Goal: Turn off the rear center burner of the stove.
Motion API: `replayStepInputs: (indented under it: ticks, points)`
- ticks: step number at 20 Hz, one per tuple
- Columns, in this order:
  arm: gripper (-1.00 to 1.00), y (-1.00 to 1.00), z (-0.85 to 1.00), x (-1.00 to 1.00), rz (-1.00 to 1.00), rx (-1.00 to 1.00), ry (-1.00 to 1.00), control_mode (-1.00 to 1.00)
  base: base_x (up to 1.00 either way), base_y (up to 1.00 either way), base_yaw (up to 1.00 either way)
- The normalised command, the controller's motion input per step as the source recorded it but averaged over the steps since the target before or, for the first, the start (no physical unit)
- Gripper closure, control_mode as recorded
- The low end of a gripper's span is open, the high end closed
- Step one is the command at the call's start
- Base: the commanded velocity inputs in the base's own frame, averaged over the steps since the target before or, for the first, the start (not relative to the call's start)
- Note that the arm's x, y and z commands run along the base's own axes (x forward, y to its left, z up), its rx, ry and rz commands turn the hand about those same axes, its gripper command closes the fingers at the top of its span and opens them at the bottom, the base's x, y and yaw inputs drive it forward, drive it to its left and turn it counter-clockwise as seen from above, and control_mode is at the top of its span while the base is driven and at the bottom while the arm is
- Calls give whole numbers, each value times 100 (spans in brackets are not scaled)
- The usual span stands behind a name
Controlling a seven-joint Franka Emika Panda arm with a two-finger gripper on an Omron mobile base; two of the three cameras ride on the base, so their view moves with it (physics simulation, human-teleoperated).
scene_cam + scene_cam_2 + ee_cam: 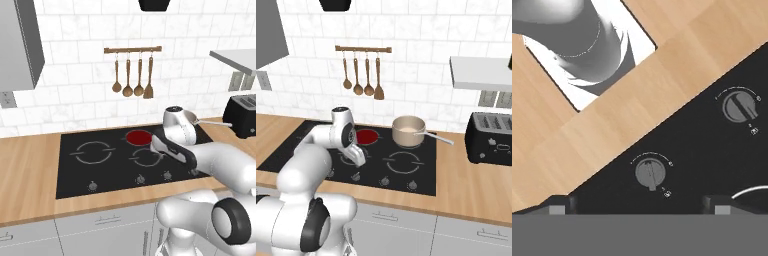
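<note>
— Where is the burner [138,136]?
— It glows red at the back middle of the stove [75,175].
— And the claw [641,204]?
— Wide, holding nothing, above a knob [650,173].
— I'd check it's the right knob, then grip and turn it.

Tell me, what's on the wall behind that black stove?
Behind the stove is white tile, with a wooden rail holding four wooden utensils. The red rear center burner glows below it. The robot's arm covers part of the cooktop.
</note>
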Motion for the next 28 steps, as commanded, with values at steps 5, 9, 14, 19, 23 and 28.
replayStepInputs:
  ticks: [5, 9, 14, 19, 23, 28]
  points:
    - [-100, 0, -44, 14, 15, 0, -1, -100, 0, 0, 0]
    - [-100, 0, -29, 3, 11, 2, 0, -100, 0, 0, 0]
    - [-100, 0, -13, -13, 0, 2, 0, -100, 0, 0, 0]
    - [-100, 0, -10, -5, 0, 0, 0, -100, 0, 0, 0]
    - [-100, 0, -10, 0, 0, 0, -1, -100, 0, 0, 0]
    - [-100, -1, -11, 1, 1, 0, 0, -100, 0, 0, 0]
